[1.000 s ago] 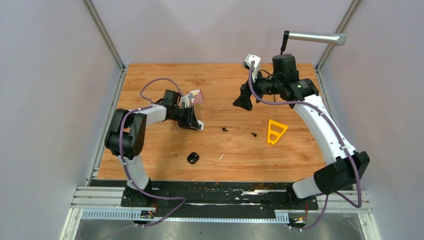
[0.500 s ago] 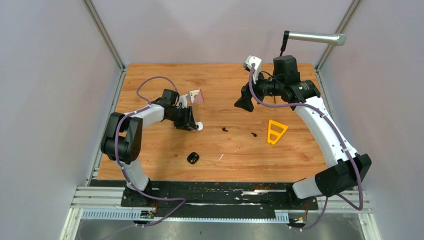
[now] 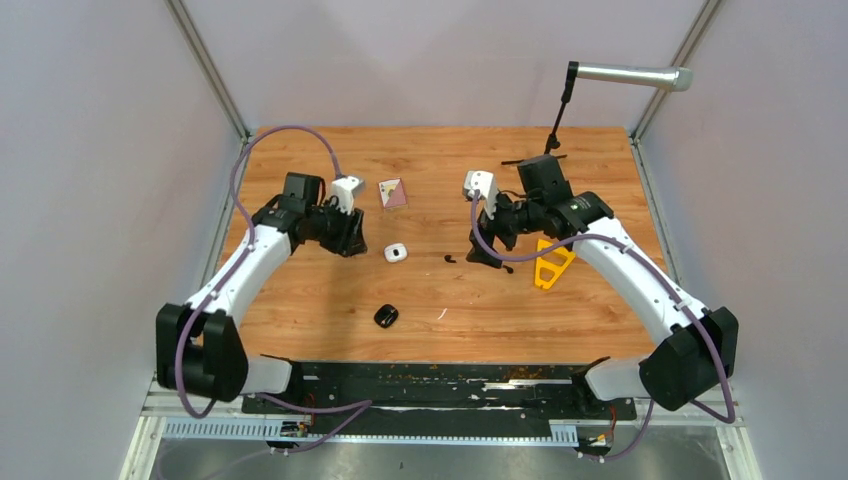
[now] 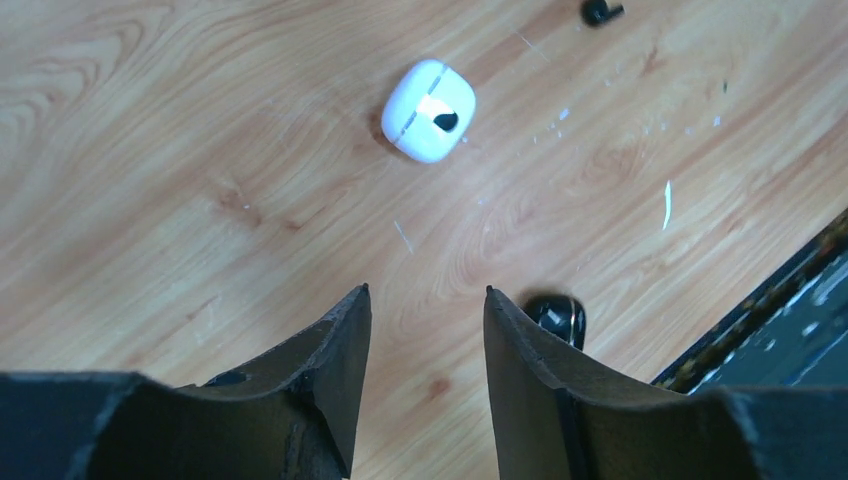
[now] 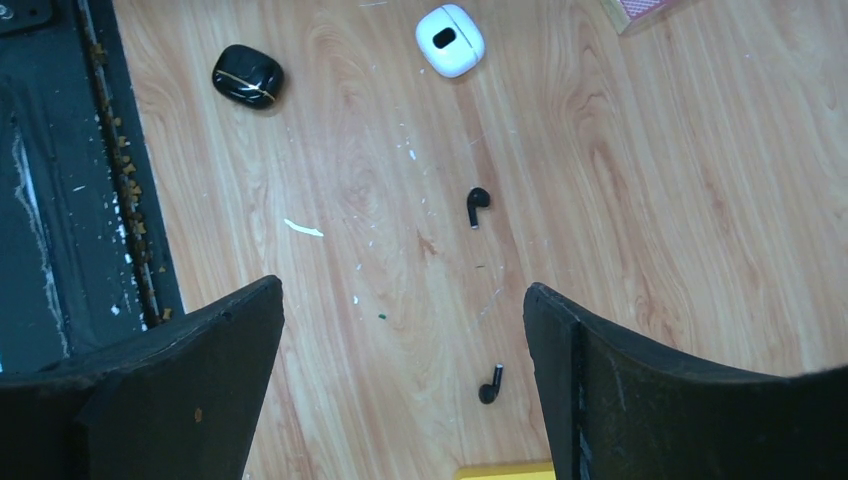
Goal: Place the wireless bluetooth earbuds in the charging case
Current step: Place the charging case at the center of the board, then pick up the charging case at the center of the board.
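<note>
I see a wooden table (image 3: 300,300) with both arms reaching out over it. The left fingers (image 3: 352,243) hang over the left half of the table, spread apart with only bare wood between them, gripping nothing. The right fingers (image 3: 487,257) hang over the middle of the table, spread wide and also empty.

A yellow triangle frame (image 3: 553,262) lies flat toward the right edge, just beside the right arm. A small pinkish card (image 3: 392,192) lies toward the far edge, between the two arms.

The white case (image 3: 396,252) sits near the middle of the table, just right of the left fingers and apart from them, a dark oval spot on its top. The black case (image 3: 386,316) sits closer to the near edge, well apart from the white one.

Two black earbuds lie loose on the wood under the right fingers: one earbud (image 5: 478,206) lies nearer the white case, the other earbud (image 5: 490,385) nearer the yellow frame. Neither touches a case.

A thin white sliver (image 3: 441,314) lies near the black case.
</note>
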{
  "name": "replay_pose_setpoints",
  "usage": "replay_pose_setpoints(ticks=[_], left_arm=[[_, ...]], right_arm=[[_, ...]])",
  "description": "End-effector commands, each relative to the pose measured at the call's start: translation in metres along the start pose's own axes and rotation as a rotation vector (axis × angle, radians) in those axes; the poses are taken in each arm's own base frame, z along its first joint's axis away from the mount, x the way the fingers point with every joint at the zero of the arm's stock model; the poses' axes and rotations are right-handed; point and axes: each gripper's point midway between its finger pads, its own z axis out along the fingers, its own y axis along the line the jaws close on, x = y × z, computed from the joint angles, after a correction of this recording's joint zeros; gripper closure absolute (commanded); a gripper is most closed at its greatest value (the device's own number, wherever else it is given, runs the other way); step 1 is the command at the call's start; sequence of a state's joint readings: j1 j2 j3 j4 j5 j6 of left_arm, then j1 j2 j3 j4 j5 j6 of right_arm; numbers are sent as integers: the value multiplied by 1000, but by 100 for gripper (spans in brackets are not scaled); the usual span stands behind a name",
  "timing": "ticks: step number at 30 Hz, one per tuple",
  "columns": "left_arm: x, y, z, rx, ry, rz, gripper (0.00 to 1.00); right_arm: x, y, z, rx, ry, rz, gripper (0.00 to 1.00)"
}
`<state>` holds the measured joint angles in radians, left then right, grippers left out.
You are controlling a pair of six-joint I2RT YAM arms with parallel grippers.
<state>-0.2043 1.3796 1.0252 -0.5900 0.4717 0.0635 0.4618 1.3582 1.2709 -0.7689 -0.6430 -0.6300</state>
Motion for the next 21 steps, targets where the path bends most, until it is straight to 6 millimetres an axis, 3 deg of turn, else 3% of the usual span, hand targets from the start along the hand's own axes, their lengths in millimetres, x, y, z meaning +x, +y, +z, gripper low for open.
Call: replay_pose_setpoints(ticks=[1,6,11,16,21], left_arm=[[30,-14,-15,39,64,440,48],[62,-25,-18,97,125,895,47],[89,-27,-1,214,154,1224,49],[105,-27,23,292,198,1320,50],[118,-41,35,374,159,1450,49]], right_arm=[[-28,-23,0,92,-93,-42,10],[-43,-38,-15,186,-116,-57,9],[-58,-50,-33,235,-152,9,9],[-67,-53,-48,262,-187,54,8],[-67,-51,-61,279,-187,65,8]])
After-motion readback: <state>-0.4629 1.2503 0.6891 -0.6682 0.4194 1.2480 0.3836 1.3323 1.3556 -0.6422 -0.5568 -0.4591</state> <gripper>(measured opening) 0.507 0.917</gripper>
